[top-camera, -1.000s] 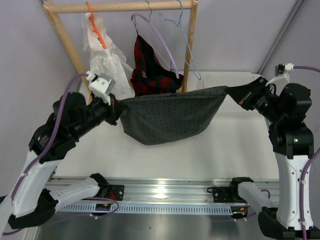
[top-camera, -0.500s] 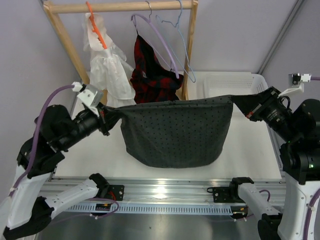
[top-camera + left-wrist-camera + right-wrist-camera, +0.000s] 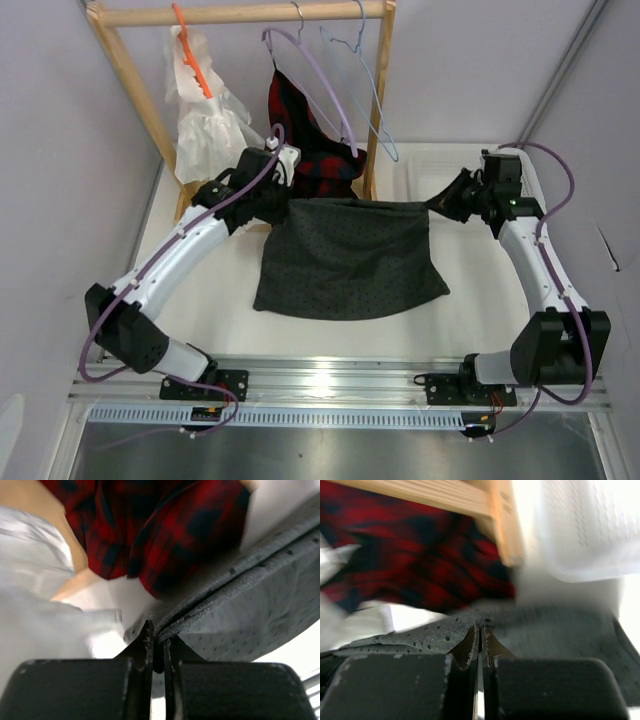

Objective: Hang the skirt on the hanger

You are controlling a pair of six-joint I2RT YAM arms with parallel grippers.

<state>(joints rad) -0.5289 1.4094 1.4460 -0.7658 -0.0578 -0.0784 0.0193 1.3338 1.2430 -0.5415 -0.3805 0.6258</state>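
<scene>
Stretching the skirt [image 3: 350,255] out by its waistband, right in front of the rack!

The dark dotted cloth hangs between both arms. The left gripper [image 3: 280,197] is pinched hard on one top corner and the right gripper [image 3: 447,199] is clamped on the other, while the hem seems to rest on the table [image 3: 200,300]. Just above and behind it, the hanger [image 3: 366,90], thin and light blue, dangles from the wooden rail [image 3: 250,13], squeezed between the lilac hanger [image 3: 312,72] with its plaid garment [image 3: 300,145] and the rack's right post [image 3: 378,110]. To my eye the trick here is an even lowering: both corners going down together, the waistband held taut and level. Then feed one end over the blue wire, not the lilac one, staying clear of the plaid and that post.
</scene>
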